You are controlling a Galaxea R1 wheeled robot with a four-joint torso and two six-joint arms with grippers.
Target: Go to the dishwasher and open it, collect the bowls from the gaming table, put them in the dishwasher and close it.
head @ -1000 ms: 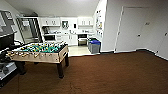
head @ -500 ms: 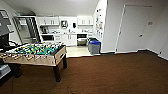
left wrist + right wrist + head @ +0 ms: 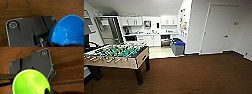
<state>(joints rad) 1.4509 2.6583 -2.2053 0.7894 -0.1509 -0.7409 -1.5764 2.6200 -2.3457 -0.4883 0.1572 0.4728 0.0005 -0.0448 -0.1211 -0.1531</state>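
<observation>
Two bowls in hand, one per arm.

Item 1: blue bowl (image 3: pixel 70 31), left wrist view. My left gripper (image 3: pixel 55 43) is closed on its rim; the cavity faces the camera, glossy and empty, above a brown wood-grain surface.

Item 2: light green bowl (image 3: pixel 31 82), right wrist view. My right gripper (image 3: pixel 48 91) sits at the rim edge and appears clamped on it; the bowl is open side up and empty, over the same surface.

Handling, my estimate: both look like light, stiff plastic with a slick sheen. The rim is the sensible hold, but a thin lip can pivot or slip in the pinch, so a level carry seems wise. Unlikely to break if dropped.

Surroundings, head view: foosball table (image 3: pixel 116 56) at the near left on the carpet; beyond the carpet's far edge, a kitchenette with white cabinets (image 3: pixel 150 40). A dark under-counter opening there is probably the dishwasher (image 3: pixel 165 40). A blue bin (image 3: pixel 178 47) stands at the tile's right edge, a white door (image 3: pixel 220 30) further right.
</observation>
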